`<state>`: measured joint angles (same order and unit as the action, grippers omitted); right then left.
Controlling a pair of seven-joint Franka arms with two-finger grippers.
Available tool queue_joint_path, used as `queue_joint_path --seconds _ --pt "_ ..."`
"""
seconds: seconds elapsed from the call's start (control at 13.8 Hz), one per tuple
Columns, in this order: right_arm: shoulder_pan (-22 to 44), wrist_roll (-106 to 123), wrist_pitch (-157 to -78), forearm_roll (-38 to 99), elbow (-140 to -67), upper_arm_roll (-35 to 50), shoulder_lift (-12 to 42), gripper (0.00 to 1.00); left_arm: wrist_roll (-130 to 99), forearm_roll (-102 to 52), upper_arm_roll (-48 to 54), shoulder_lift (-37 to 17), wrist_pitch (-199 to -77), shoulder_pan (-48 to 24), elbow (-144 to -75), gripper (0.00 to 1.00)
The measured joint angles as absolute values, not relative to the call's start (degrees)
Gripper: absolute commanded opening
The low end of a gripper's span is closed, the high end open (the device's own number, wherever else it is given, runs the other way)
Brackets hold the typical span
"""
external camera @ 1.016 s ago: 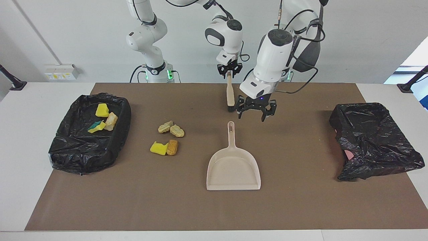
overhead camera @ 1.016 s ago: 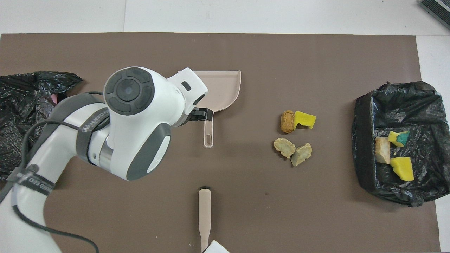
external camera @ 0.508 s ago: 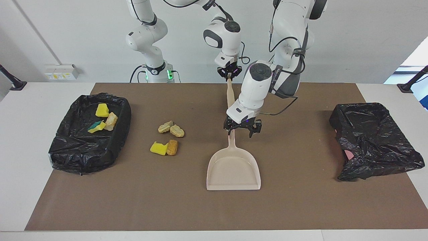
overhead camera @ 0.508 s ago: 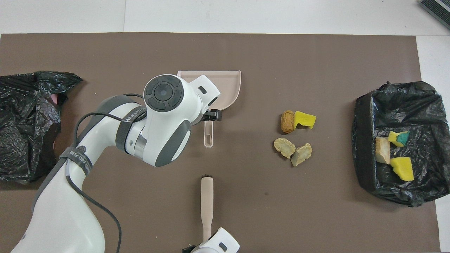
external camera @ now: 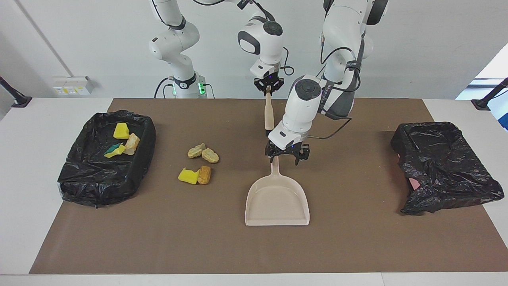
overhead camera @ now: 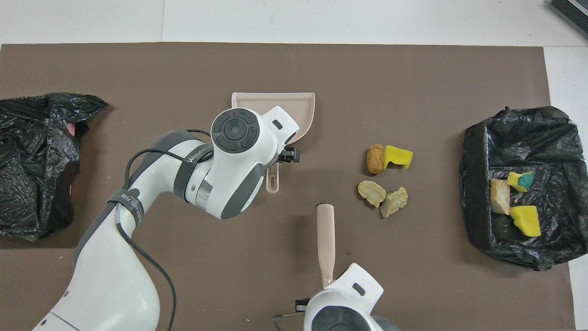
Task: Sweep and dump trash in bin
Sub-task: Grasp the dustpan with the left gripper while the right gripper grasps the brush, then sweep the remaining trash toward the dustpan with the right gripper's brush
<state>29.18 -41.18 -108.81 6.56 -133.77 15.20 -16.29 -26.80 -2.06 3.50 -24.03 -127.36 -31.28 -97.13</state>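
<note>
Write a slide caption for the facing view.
Left gripper open around the dustpan handle; right gripper holds the brush up.

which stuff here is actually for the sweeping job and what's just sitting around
For the job:
- foam chunks loose on the mat
- brush held by right gripper
- dustpan, left gripper open at its handle
- bin with three chunks inside

Lying about:
- crumpled black bag at the left arm's end
- brown mat
</note>
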Motion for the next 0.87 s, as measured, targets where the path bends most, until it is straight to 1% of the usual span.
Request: queue_joint_path --seconds 0.07,0.15,0.22,0.36,0.58,0.73,0.87 --pt "25.96 -38.09 -107.46 5.51 -133.82 15.15 -17.08 0.0 -26.83 -2.06 3.49 -24.45 -127.39 -31.28 -97.14 0.99" --pt "22.47 -34.32 -106.55 3.83 -133.87 15.12 -17.47 0.0 -26.86 -2.06 3.49 -24.91 -127.43 -31.28 -97.14 0.75" --pt "18.48 -29.32 -106.07 1.73 -133.98 15.11 -17.46 0.0 -26.87 -2.06 3.5 -25.25 -127.49 -31.29 -97.12 0.56" --pt "11.53 -20.8 -106.11 -2.27 -134.3 15.09 -16.88 0.0 -26.88 -2.06 3.52 -25.56 -127.78 -31.3 -96.94 0.22" --pt "2.4 -9.68 -108.85 -8.46 -134.31 15.1 -14.54 0.0 -26.85 -1.5 3.52 -25.63 -127.85 -31.3 -96.64 0.0" --pt "-2.25 -3.99 -111.06 -13.17 -133.85 15.06 -12.82 0.0 -26.78 -0.01 3.42 -25.65 -127.83 -31.3 -96.18 0.0" --pt "-5.34 0.78 -111.93 -17.42 -132.15 15.09 -10.74 0.0 -26.78 0.72 3.33 -25.57 -127.33 -31.29 -95.41 0.0"
